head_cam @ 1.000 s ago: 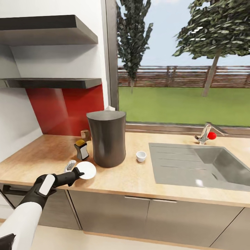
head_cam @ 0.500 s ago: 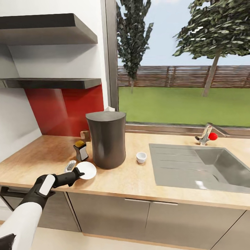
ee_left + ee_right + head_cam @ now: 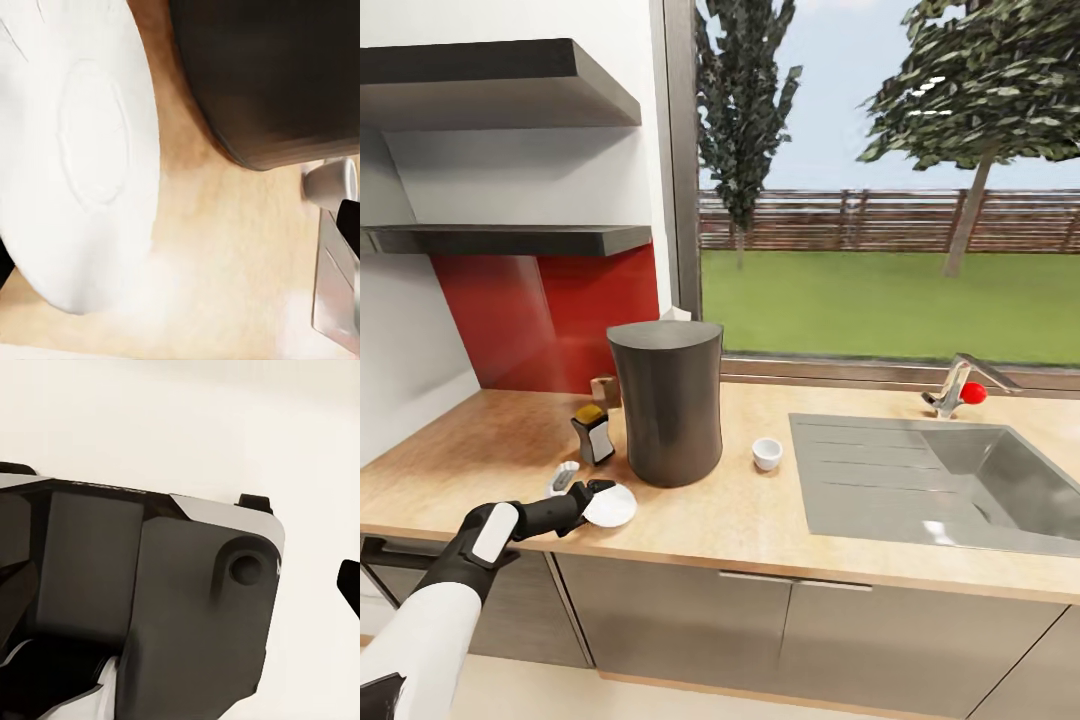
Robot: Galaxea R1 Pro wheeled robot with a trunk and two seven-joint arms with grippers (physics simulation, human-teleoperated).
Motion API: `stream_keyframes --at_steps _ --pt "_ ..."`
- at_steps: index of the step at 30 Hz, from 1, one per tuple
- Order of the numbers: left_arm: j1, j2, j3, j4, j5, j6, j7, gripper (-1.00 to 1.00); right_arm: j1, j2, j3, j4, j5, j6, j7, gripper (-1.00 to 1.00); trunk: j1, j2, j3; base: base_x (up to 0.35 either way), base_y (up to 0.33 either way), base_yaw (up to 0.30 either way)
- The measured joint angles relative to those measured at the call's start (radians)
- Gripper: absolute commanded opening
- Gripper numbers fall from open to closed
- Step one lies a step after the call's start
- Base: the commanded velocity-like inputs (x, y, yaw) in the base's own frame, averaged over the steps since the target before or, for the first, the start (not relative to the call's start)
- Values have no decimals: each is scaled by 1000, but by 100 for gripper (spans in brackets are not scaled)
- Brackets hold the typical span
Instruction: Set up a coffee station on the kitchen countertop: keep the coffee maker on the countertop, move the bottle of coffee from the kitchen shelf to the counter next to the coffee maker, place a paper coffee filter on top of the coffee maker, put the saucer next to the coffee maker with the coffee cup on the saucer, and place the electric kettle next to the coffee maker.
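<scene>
My left end effector [image 3: 588,497] sits at the front of the bench [image 3: 480,440], hemmed in by the coffee maker [image 3: 666,400] just ahead, with the bottle of coffee [image 3: 594,432] close beside it. Open bench lies between the coffee maker and the sink [image 3: 930,480], with only the coffee cup [image 3: 766,453] standing there.

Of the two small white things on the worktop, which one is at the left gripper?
The saucer, the flat white disc left of the coffee maker, is at the left gripper. The coffee cup stands apart, toward the sink.
</scene>
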Motion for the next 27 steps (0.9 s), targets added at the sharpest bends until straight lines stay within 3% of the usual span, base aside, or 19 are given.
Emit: stream_keyframes --at_steps 15,27 --pt "0 -1 -1 0 1 1 0 100 3 0 0 0 0 0 0 100 1 0 0 -273 142 0" --pt "1 -1 -2 0 4 4 -7 100 3 0 0 -1 0 0 0 100 0 0 0 -266 10 0"
